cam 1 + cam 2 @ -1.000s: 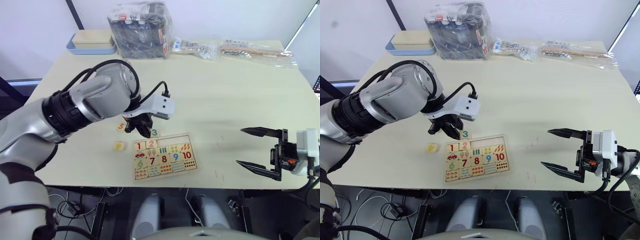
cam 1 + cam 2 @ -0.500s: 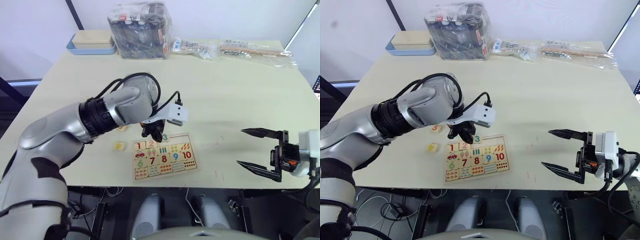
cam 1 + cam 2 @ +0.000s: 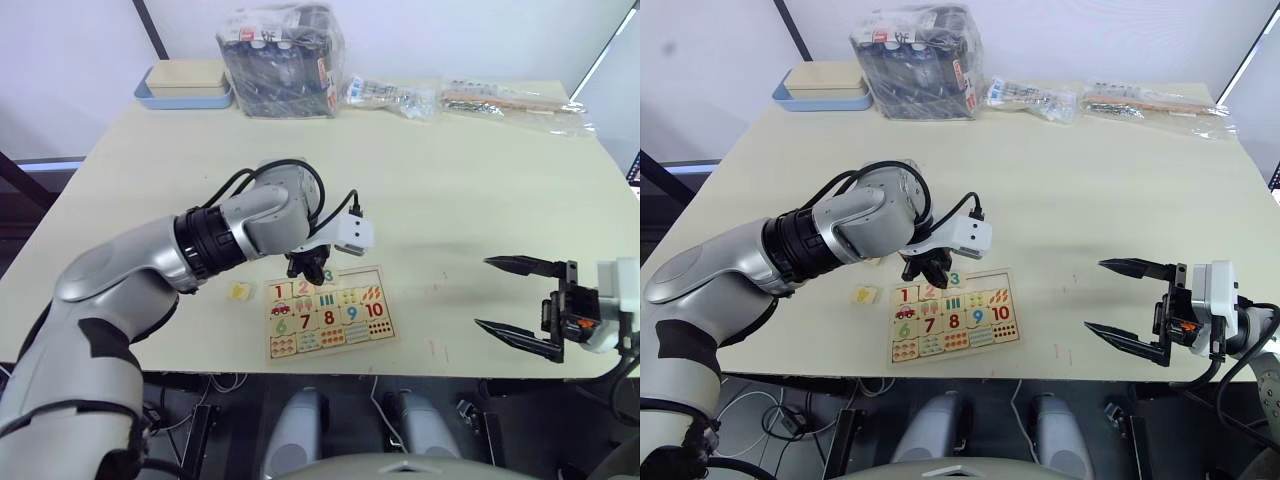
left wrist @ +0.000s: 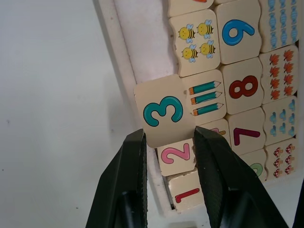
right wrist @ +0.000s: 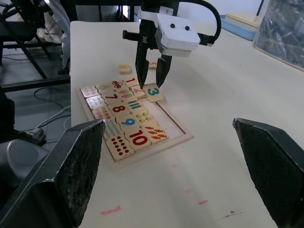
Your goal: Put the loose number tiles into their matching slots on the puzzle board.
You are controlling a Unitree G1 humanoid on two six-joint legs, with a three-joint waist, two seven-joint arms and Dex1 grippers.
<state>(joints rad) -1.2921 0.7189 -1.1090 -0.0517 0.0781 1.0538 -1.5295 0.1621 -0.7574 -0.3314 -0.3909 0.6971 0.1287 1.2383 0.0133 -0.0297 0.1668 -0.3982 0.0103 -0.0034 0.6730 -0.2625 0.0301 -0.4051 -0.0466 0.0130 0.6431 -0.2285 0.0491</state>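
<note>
Item: board [image 3: 330, 318], flat on the table's [image 3: 450, 180] near edge. Top row holds 1 and 2; the slots to their right are bare. The row of 6 to 10 and the picture rows are filled.

Item: tile 3 [image 4: 163, 110]. It is held tilted just above the board's far rim, at the board's 12 o'clock, part over the bare third slot and part over the rim. Not seated.

Item: left gripper [image 4: 168, 142]. It hangs above tile 3, fingers closed on one edge of it. In the right wrist view the tips are down on the tile, so it reads as closed, holding it.

Item: right gripper [image 3: 515, 295]. Fingers spread wide, empty, at 3 o'clock of the board and well apart from it.

Item: loose tiles. One pale tile [image 3: 238, 292] at 9 o'clock of the board, digit unreadable. Another [image 5: 125, 68] shows beyond the board in the right wrist view.

Handling note, step in hand: seating tile 3. In my judgement the tile needs squaring to the board and moving in from over the rim toward the 2, then pressing flat. Lower with the fingers either side of the tile and nudge gently; a hard push could ride the tile up over the 2 or shift the whole board. Check it sits level with its neighbours before lifting away.
</note>
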